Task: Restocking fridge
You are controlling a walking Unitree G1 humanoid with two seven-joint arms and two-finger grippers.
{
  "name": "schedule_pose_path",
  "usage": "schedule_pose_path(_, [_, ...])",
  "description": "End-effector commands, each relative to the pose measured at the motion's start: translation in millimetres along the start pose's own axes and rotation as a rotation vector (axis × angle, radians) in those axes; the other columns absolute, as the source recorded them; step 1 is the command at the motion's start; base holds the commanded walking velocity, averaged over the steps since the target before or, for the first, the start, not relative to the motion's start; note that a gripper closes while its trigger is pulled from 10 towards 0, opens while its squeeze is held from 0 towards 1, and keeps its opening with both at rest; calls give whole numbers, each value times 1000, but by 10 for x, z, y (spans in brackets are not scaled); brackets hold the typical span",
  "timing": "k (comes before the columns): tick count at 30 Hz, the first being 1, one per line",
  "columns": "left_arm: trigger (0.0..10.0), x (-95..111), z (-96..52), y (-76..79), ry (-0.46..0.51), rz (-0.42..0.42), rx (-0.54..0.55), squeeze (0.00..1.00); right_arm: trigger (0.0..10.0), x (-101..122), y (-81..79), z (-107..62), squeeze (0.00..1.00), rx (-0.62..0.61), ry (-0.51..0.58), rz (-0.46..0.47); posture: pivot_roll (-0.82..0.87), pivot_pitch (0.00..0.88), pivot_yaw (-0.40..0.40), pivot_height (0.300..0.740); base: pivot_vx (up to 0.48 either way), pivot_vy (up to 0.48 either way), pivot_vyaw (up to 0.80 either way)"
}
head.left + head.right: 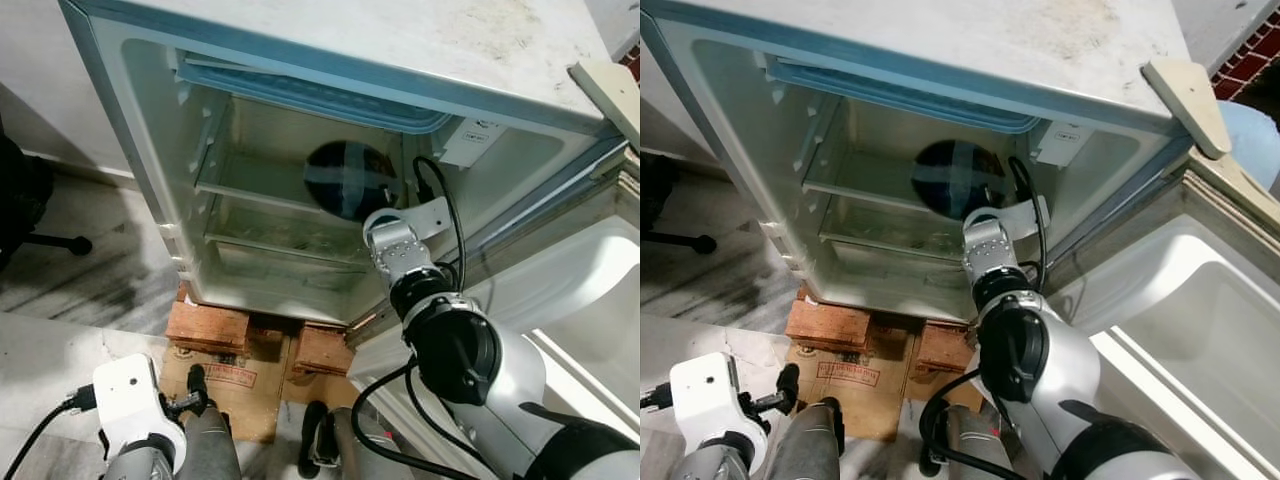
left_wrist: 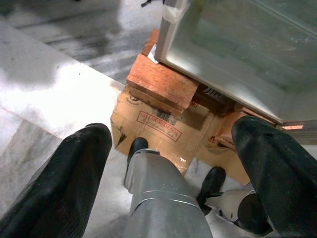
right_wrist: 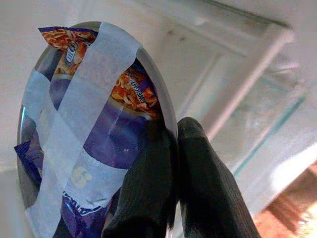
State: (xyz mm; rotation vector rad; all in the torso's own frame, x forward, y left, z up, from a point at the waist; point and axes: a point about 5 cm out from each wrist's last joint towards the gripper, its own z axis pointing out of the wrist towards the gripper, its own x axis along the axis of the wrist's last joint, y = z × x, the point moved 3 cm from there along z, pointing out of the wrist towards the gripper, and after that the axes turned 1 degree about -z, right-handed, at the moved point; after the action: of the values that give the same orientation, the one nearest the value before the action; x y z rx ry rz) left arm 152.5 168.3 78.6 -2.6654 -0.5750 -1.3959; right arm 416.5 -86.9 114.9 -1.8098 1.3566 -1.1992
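The fridge (image 1: 300, 150) stands open on wooden blocks (image 1: 208, 326) and flattened cardboard (image 1: 235, 385), over a pale marble floor (image 1: 90, 270). Its glass shelves (image 1: 270, 200) sit inside, and its door (image 1: 1180, 330) hangs open at the right. The right pincer (image 3: 171, 148) is inside, clamped on the rim of a taped bowl (image 3: 84, 129) of snack packets, held above a shelf. The left pincer (image 2: 171, 163) hangs low, fingers apart.
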Motion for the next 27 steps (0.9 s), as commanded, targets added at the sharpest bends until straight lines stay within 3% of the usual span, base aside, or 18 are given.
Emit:
schedule_pose_path(1, [10000,78,49,181,19,-87,-36,0,10000,71,-82,7,1000,57,14,42,262,229,-183,740,0,0,0])
schedule_pose_path(11, [10000,101,79,182,29,-88,-28,0,10000,118,-115,10,1000,79,35,-65,268,219,-188,740,0,0,0])
schedule_pose_path(12, [10000,104,83,178,30,-87,-26,0,10000,117,-119,10,0,83,33,-51,267,219,-189,740,0,0,0])
schedule_pose_path(17, [10000,96,93,168,27,-87,-23,0,10000,105,-144,8,0,100,27,-63,267,213,-187,740,0,0,0])
schedule_pose_path(18, [10000,104,106,176,28,-87,-25,0,10000,106,-139,8,776,102,27,-62,267,211,-187,740,0,0,0])
schedule_pose_path(19, [10000,108,112,178,29,-87,-26,0,10000,106,-136,9,776,101,27,-63,267,210,-187,740,0,0,0])
schedule_pose_path(20, [10000,114,117,182,31,-86,-27,0,10000,107,-134,9,1000,102,28,-67,266,209,-187,740,0,0,0])
schedule_pose_path(23, [10000,133,144,186,38,-85,-30,0,10000,120,-183,4,1000,140,37,-111,260,197,-185,740,0,0,0])
schedule_pose_path(27, [10000,156,199,201,48,-84,-36,0,10000,135,-295,-13,1000,225,56,-270,250,178,-186,740,0,0,0])
